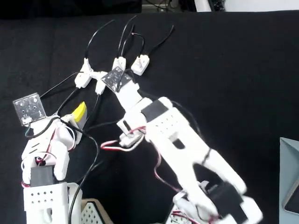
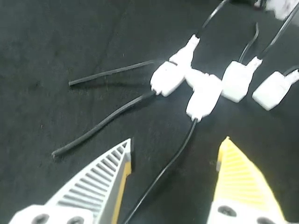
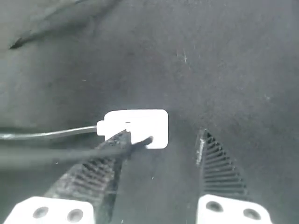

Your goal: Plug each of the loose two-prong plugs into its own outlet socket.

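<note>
The right hand (image 3: 163, 134) is spread, its two black fingers low over the black worktop (image 3: 224, 60). A white plug (image 3: 135, 127) lies flat on the cloth just off the fingertips, closer to one finger. That finger's tip overlaps the plug's edge, but I cannot tell whether it touches. A thin lead (image 3: 46, 134) runs sideways from the plug's narrow end.

The left hand (image 2: 177, 140) is spread too, one finger grey-white and the other yellow, with nothing pinched. A black cable (image 2: 163, 170) lies on the worktop between its fingers and runs up to the first connector (image 2: 204, 95), a white block. This block touches the second connector (image 2: 168, 77) at an angle. Just beside them lie the third connector (image 2: 237, 81) and the fourth connector (image 2: 273, 91), apart from each other and each on its own black lead. I cannot tell which of the four are plugs and which are sockets. Two loose wire ends (image 2: 70, 83) lie near the second connector.

From above, the four white pieces sit in a row towards the far side of the worktop, and the right arm stretches diagonally to them.
</note>
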Available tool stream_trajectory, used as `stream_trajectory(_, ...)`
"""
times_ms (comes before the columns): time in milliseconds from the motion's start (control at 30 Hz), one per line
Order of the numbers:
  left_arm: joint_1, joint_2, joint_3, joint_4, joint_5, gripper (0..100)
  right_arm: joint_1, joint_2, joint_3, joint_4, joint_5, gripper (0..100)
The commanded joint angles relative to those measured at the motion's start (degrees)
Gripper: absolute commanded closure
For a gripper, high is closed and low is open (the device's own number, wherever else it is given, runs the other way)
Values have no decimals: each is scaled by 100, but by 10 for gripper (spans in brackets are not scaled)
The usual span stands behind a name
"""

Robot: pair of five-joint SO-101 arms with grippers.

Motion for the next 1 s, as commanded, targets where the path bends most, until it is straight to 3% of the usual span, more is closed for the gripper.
stream_trajectory(0,-57,-44,-48,-123,-9,709,-123,-919,-303,589,-88,837)
stream_trajectory(167,-119,-44,-48,-132,-9,716,-114,-1525,277,721,-448,989)
stream_trajectory(300,-444,-44,-101,-141,-9,759,-114,-1569,1332,492,-448,977)
stream_trajectory(567,-831,-44,-48,-422,44,766,-123,-1569,3266,-2031,-413,977)
stream_trajectory(700,-857,-44,-48,-422,44,766,-123,-1560,3530,-2919,-404,977)
stream_trajectory(967,-831,-44,-40,-431,44,766,-114,-207,2897,-3305,-440,977)
